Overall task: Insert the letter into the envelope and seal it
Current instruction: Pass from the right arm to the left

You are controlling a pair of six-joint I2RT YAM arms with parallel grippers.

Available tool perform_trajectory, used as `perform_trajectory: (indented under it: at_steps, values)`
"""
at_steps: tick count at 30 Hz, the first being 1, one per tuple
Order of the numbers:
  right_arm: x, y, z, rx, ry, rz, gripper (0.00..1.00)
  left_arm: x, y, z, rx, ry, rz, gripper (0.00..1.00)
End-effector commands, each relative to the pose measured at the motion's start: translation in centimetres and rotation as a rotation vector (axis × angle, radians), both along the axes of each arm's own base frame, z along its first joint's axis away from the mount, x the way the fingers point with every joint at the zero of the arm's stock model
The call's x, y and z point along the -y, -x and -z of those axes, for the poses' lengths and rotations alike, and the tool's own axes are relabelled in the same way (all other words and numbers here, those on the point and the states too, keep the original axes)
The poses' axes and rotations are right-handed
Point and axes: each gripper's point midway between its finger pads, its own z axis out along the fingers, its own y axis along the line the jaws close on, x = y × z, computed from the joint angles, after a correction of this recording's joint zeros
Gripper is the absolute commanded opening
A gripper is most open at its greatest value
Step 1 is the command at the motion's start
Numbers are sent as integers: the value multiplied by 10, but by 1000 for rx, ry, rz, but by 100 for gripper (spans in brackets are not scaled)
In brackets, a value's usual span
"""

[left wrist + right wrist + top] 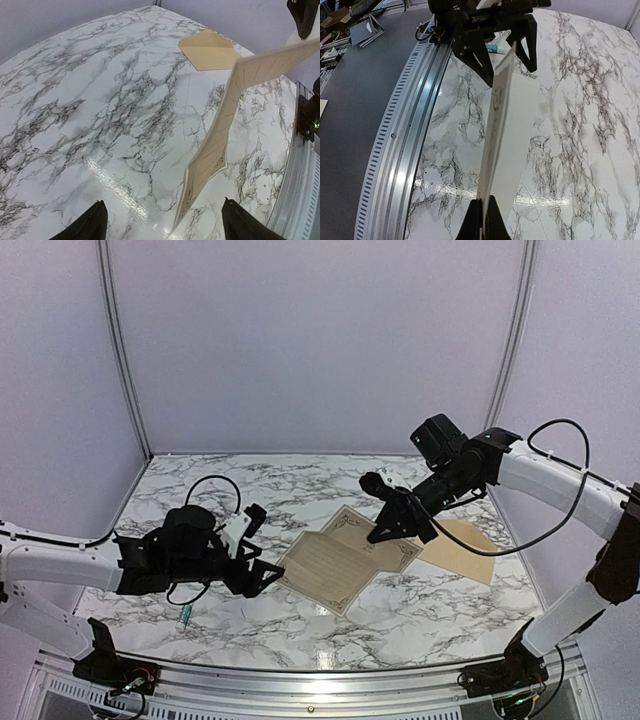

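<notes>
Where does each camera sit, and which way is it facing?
Top external: above, behind the bases, looking down on the marble table; both arms, left hand, right hand show.
Left wrist: low on the left arm, facing the lifted letter and the envelope beyond; its open fingertips show.
Right wrist: looks along the letter's edge toward the left hand; its fingers, shut on the letter, show.
Shared: both wrist views show the letter.

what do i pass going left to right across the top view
left end effector → letter → envelope
</notes>
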Motion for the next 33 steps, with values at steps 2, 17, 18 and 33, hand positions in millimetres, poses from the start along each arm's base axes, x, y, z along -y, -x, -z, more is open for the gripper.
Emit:
perform_trajectory:
  at_steps: [2, 17, 18, 33]
  values:
    - [0, 6, -5, 4, -6, -19, 0, 27, 14, 14, -34, -4, 170, 74]
    - [2, 6, 5, 1, 12, -11, 0, 55, 21, 17, -73, 34, 293, 34]
    - [2, 6, 5, 1, 11, -11, 0, 55, 22, 18, -77, 33, 297, 31]
    - [1, 11, 9, -36, -11, -6, 0, 64, 13, 27, -179, 94, 211, 0]
